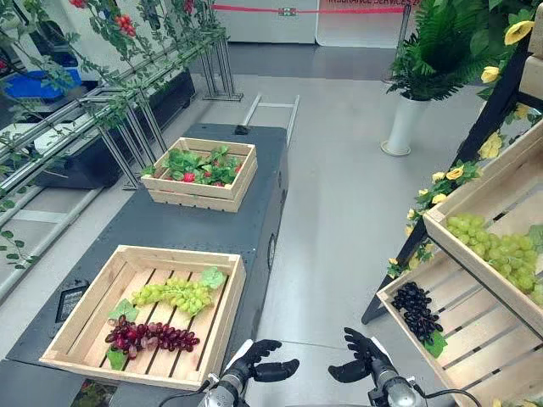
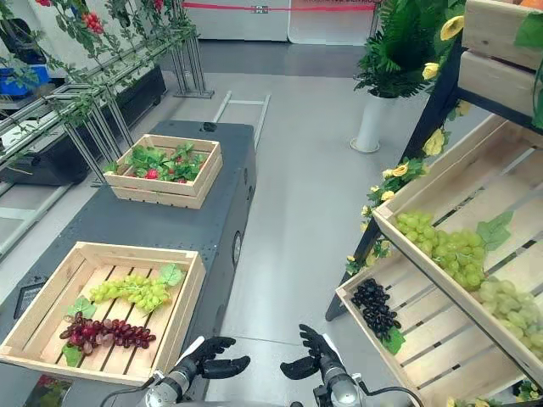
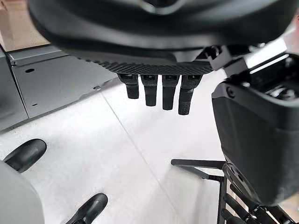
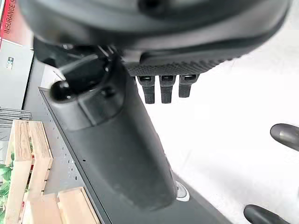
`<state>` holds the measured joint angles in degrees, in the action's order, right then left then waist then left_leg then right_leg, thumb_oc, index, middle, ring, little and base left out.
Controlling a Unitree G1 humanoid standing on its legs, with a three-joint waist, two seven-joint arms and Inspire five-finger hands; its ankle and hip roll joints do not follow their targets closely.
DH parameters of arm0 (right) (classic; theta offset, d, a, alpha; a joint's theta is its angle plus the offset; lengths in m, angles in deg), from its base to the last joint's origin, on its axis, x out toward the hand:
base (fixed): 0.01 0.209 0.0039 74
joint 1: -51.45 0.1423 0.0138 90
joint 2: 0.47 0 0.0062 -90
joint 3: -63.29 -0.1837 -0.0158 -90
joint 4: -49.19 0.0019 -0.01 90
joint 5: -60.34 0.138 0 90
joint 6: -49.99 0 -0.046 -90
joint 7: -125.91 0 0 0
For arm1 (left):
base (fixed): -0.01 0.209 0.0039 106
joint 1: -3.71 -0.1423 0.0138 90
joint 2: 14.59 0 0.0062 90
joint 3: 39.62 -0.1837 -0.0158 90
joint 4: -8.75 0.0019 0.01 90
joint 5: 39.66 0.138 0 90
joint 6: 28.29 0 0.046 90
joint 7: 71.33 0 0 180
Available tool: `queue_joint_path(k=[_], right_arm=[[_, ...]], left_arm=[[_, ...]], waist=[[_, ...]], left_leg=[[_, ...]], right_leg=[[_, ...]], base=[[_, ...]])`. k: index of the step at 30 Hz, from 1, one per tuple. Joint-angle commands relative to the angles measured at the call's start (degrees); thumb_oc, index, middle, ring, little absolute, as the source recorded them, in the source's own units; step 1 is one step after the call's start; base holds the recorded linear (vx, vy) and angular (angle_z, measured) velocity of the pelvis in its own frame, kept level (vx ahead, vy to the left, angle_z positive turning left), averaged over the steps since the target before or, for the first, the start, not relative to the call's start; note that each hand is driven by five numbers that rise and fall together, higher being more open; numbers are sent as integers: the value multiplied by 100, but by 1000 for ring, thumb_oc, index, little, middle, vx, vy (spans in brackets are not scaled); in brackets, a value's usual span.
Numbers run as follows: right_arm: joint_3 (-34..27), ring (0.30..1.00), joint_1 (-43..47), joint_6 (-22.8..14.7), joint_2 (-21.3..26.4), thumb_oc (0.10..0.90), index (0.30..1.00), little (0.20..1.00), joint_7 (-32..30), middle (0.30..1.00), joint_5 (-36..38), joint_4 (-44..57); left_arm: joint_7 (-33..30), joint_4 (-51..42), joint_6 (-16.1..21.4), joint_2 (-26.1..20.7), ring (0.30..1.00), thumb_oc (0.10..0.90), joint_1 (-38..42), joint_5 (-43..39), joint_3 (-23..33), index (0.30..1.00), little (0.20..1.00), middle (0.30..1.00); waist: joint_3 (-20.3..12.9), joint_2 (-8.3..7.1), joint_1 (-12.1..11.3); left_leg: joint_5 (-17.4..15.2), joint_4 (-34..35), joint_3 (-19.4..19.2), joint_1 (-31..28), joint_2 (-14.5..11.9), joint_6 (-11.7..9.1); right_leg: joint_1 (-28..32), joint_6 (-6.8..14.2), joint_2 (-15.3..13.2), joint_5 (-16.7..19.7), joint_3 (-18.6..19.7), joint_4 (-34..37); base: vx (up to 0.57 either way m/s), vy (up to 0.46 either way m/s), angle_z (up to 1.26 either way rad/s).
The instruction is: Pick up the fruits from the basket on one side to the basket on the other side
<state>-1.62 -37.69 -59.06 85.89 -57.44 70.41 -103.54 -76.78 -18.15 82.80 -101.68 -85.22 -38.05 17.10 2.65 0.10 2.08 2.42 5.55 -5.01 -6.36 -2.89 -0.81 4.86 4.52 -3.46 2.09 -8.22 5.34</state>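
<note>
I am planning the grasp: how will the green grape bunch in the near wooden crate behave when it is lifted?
Probably floppy: the green grape bunch is a long cluster of many small berries, so its ends may droop when it is held at one spot. The berries look smooth and round, so a grip might slip.

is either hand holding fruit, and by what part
Nothing is held: the left hand and right hand hang empty, fingers relaxed, over the grey floor; the purple grape bunch and green grape bunch lie in the near wooden crate.
</note>
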Motion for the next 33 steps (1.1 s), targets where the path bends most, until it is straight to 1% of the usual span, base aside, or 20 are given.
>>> queue_joint_path(k=[1, 4, 6, 9, 11, 12, 13, 16, 18, 20, 22, 23, 24, 25, 27, 28, 29, 31, 33], right_arm=[[-76, 900, 729, -214, -60, 800, 900, 900, 53, 900, 258, -158], [-92, 900, 707, -207, -84, 800, 900, 900, 46, 900, 219, -186], [-94, 900, 697, -207, -93, 800, 900, 900, 41, 900, 235, -201], [-87, 900, 687, -200, -120, 800, 900, 900, 35, 900, 245, -208], [-88, 900, 700, -189, -135, 800, 900, 900, 10, 900, 259, -205], [-87, 900, 702, -190, -140, 800, 900, 900, 6, 900, 262, -211], [-85, 900, 714, -190, -154, 800, 900, 900, -11, 900, 251, -224], [-44, 900, 747, -160, -166, 800, 900, 900, -65, 900, 300, -233], [-35, 900, 750, -152, -167, 800, 900, 900, -86, 900, 340, -227], [-38, 900, 761, -152, -177, 800, 900, 900, -129, 900, 416, -218], [-35, 900, 764, -117, -183, 800, 900, 900, -153, 900, 439, -187], [-33, 900, 765, -87, -186, 800, 900, 900, -158, 900, 443, -171], [-33, 900, 764, -76, -187, 800, 900, 900, -157, 900, 444, -165], [-29, 900, 751, -62, -195, 800, 900, 900, -168, 900, 445, -161], [-25, 900, 694, -23, -183, 800, 900, 900, -200, 900, 480, -54], [-24, 900, 659, 20, -172, 800, 900, 900, -207, 900, 487, 28], [-27, 900, 616, 72, -147, 800, 900, 900, -222, 900, 490, 136], [-37, 900, 530, 160, -72, 800, 900, 900, -224, 900, 494, 346], [-72, 900, 490, 142, -29, 800, 900, 900, -200, 900, 475, 386]], left_arm=[[-12, 139, 247, 156, 900, 800, 888, 54, -69, 900, 900, 900], [149, 154, 290, 168, 900, 800, 857, -218, -19, 900, 900, 900], [264, 167, 304, 191, 900, 800, 848, -123, 1, 900, 900, 900], [262, 201, 261, 208, 900, 800, 821, -18, -30, 900, 900, 900], [197, 230, 129, 221, 900, 800, 832, 93, -67, 900, 900, 900], [61, 251, 86, 220, 900, 800, 838, 246, -69, 900, 900, 900], [-173, 279, 140, 221, 900, 800, 856, 471, -91, 900, 900, 900], [-600, 263, 217, 180, 900, 800, 925, 770, -169, 900, 900, 900], [-622, 228, 237, 162, 900, 800, 957, 805, -188, 900, 900, 900], [-419, 200, 217, 159, 900, 800, 994, 481, -176, 900, 900, 900], [-388, 203, 281, 162, 900, 800, 997, 459, -149, 900, 900, 900], [-500, 205, 439, 160, 900, 800, 994, 405, -130, 900, 900, 900], [-554, 207, 497, 160, 900, 800, 992, 395, -123, 900, 900, 900], [-846, 124, 772, 136, 900, 800, 995, 318, -42, 900, 900, 900], [-1386, -266, 1200, 20, 900, 800, 1033, 155, 255, 900, 900, 900], [-1591, -482, 1353, -46, 900, 800, 1032, 193, 389, 900, 900, 900], [-1643, -804, 1384, -147, 900, 800, 1021, 190, 520, 900, 900, 900], [-1798, -1422, 1566, -359, 900, 800, 967, 255, 786, 900, 900, 900], [-1957, -1665, 1709, -458, 900, 800, 929, 387, 916, 900, 900, 900]], waist=[[151, -36, -44], [136, -42, -56], [131, -50, -73], [129, -66, -78], [143, -70, -83], [143, -70, -85], [147, -70, -85], [175, -67, -102], [190, -64, -115], [230, -58, -133], [260, -57, -141], [278, -55, -147], [282, -55, -147], [301, -52, -164], [333, -47, -218], [346, -48, -242], [357, -49, -271], [404, -43, -342], [437, -36, -374]], left_leg=[[-641, -55, 70, -172, 282, 160], [-647, -55, 73, -185, 282, 159], [-643, -55, 91, -190, 287, 158], [-635, -55, 79, -183, 288, 153], [-629, -55, 83, -178, 294, 157], [-626, -55, 84, -173, 297, 158], [-620, -55, 88, -164, 300, 156], [-605, -55, 100, -151, 311, 153], [-598, -55, 112, -142, 317, 155], [-580, -55, 133, -131, 327, 157], [-572, -55, 141, -123, 331, 157], [-565, -55, 140, -117, 330, 155], [-564, -55, 140, -117, 330, 154], [-553, -55, 152, -119, 337, 146], [-540, -55, 206, -116, 353, 135], [-533, -55, 229, -110, 359, 132], [-519, -55, 246, -88, 360, 129], [-475, -55, 281, -18, 359, 123], [-449, -55, 311, 21, 362, 121]], right_leg=[[349, -69, -7, -276, -91, -34], [369, -68, -8, -287, -108, -34], [383, -69, -9, -291, -129, -34], [378, -67, -11, -283, -138, -34], [375, -67, -16, -279, -152, -34], [372, -67, -17, -277, -155, -34], [367, -64, -21, -276, -158, -34], [363, -64, -33, -275, -179, -34], [362, -61, -41, -274, -198, -34], [360, -59, -58, -261, -217, -34], [356, -56, -71, -251, -234, -34], [354, -54, -78, -245, -247, -34], [355, -54, -80, -244, -250, -34], [368, -56, -89, -241, -271, -34], [390, -62, -108, -248, -326, -34], [396, -66, -114, -251, -351, -34], [389, -70, -122, -249, -375, -34], [343, -83, -135, -225, -424, -34], [317, -91, -138, -211, -453, -34]], base=[[70, 30, 40], [0, 0, 0], [0, 0, 0], [0, 0, 0], [0, 0, 0], [0, 0, 0], [0, 0, 0], [0, 0, 0], [0, 0, 0], [-9, -8, 2], [-7, -4, 2], [-10, -5, 3], [2, -3, 5], [20, -5, 8], [47, -5, 14], [48, -1, 12], [28, 0, 10], [-2, 0, 18], [-11, 4, 20]])
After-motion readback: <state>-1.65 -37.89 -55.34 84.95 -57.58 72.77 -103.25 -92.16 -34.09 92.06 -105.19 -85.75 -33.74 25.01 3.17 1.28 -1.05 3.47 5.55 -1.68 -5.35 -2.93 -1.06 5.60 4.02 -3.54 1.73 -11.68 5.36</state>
